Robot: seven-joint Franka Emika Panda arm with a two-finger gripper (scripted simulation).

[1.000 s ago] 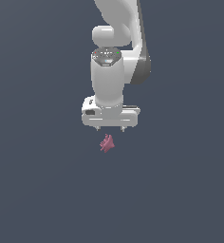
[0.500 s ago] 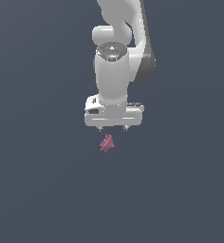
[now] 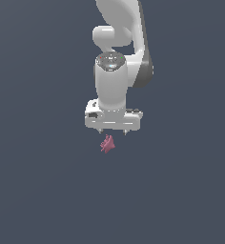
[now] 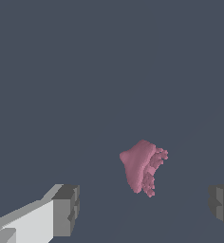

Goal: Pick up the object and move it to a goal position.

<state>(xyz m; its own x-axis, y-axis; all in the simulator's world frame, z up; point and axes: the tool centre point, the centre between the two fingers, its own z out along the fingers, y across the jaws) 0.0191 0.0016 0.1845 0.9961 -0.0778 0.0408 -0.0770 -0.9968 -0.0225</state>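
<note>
tool (image 3: pixel 113 132) (jaws wide) has drifted slightly, object (image 3: pixel 107 143) unmoved below.

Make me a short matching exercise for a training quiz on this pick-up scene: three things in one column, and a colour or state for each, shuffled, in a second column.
Column A
1. pink spiky object
2. gripper
3. floor

Column B
a. plain dark blue-grey
b. white body, fingers spread wide, holding nothing
c. magenta, jagged on one side, lying free between and ahead of the fingers in the wrist view

Pairs: 1-c, 2-b, 3-a
</note>
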